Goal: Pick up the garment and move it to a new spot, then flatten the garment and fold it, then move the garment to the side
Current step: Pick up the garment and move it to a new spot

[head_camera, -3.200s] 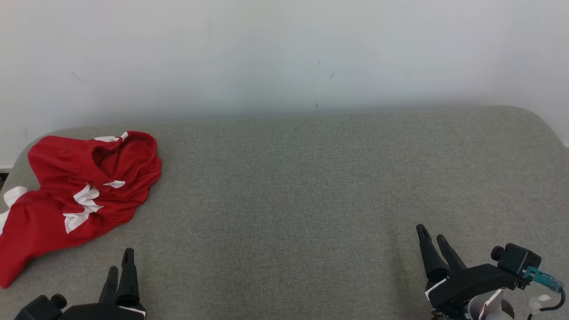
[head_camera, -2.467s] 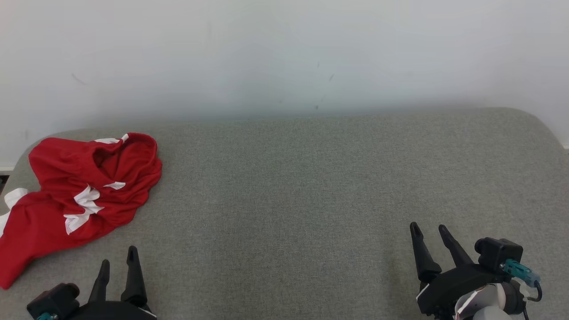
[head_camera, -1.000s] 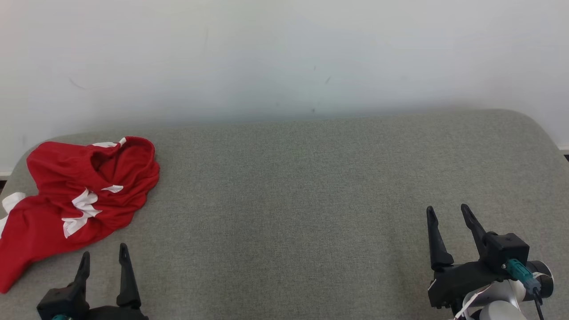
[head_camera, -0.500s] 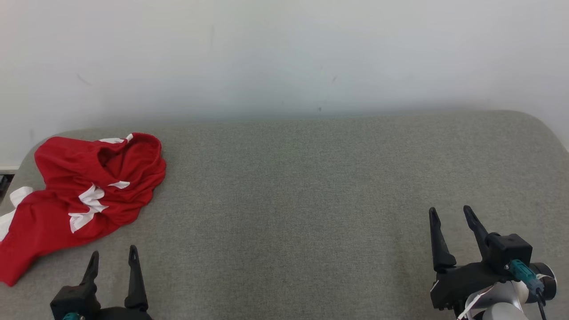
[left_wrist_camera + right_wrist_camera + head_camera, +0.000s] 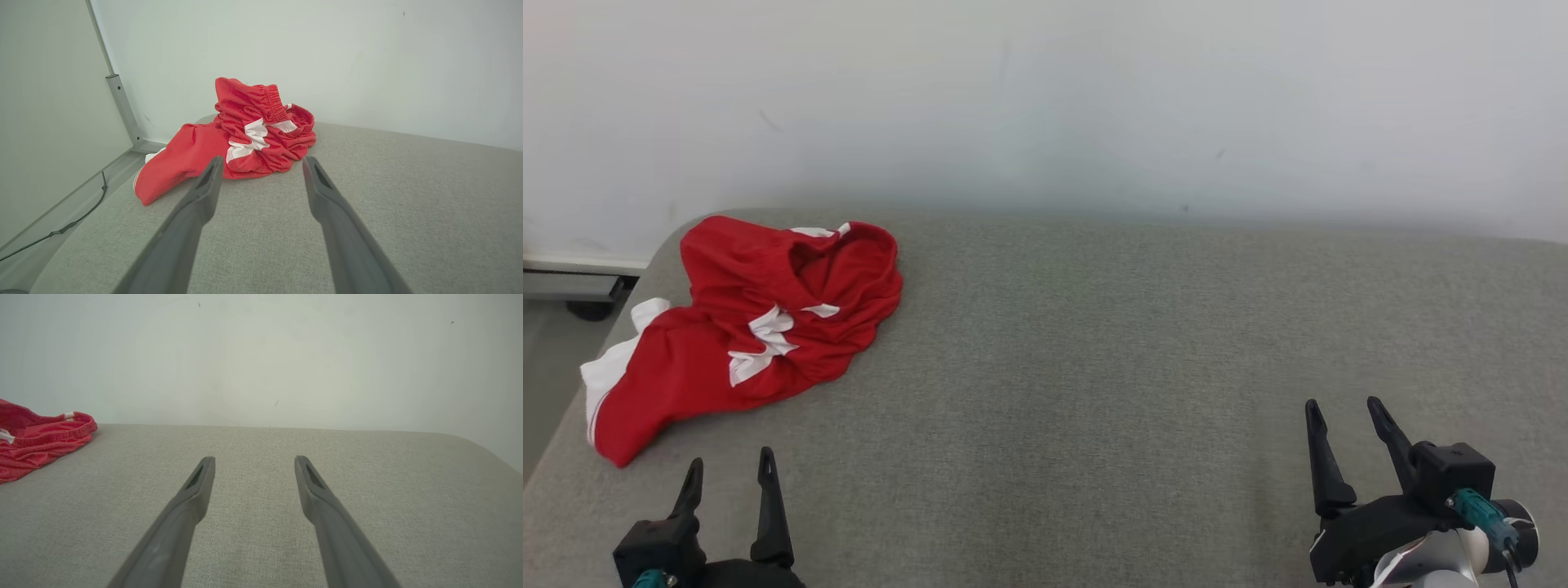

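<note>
The garment [image 5: 760,327] is a crumpled pair of red shorts with white trim, lying at the far left of the grey padded surface [image 5: 1094,343]. In the left wrist view the garment [image 5: 245,134] sits just beyond the fingertips, its elastic waistband bunched on top. My left gripper [image 5: 729,465] is open, close to the near edge, a short way in front of the cloth and apart from it. My left gripper [image 5: 261,161] holds nothing. My right gripper [image 5: 1341,403] is open and empty at the lower right, far from the cloth. In the right wrist view my right gripper [image 5: 254,459] points at bare fabric, with the garment [image 5: 36,437] at the left edge.
A white wall [image 5: 1045,98] runs behind the surface. Off the left end are the floor, a grey metal rail [image 5: 572,286] and a dark caster. A grey frame post [image 5: 122,110] and a black cable [image 5: 53,232] stand beside that end.
The head camera has swung left, so the whole picture shifted right and the surface's left end and floor came into sight. Both grippers stay open; the garment lies as before.
</note>
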### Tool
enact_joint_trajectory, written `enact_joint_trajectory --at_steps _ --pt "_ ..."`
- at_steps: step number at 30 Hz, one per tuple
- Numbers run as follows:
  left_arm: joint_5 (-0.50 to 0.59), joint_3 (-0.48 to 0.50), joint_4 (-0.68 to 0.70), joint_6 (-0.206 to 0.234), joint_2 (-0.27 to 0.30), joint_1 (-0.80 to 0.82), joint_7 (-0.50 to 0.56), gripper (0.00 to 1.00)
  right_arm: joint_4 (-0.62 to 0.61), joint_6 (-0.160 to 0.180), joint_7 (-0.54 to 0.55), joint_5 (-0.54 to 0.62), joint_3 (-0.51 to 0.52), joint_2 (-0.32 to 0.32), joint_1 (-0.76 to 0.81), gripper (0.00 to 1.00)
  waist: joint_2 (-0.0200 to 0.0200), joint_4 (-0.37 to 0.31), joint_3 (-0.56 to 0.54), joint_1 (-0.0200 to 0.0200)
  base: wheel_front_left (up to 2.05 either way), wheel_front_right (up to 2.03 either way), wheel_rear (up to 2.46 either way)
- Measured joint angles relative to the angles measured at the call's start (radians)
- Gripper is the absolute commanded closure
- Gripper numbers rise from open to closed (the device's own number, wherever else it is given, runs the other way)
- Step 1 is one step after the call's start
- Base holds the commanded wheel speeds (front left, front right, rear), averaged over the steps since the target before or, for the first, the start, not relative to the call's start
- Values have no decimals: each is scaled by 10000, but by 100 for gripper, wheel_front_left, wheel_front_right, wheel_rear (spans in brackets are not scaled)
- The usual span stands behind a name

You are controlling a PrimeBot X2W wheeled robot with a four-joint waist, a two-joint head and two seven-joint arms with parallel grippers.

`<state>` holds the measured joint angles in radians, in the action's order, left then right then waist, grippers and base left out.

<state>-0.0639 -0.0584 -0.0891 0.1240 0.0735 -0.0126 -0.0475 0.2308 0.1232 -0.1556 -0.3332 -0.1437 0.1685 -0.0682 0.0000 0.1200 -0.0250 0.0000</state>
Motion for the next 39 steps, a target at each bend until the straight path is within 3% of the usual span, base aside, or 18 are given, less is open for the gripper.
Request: enact_joint_trajectory --at_steps 30,39 --pt "-13 594 345 2 0 -301 309 0 236 -368 155 -186 -642 -435 -59 0 0 3549 -273 -1 0 0 0" --pt "-13 780 479 2 -38 -467 351 0 437 -458 234 -184 -765 -470 -387 0 0 3742 -257 -1 0 0 0"
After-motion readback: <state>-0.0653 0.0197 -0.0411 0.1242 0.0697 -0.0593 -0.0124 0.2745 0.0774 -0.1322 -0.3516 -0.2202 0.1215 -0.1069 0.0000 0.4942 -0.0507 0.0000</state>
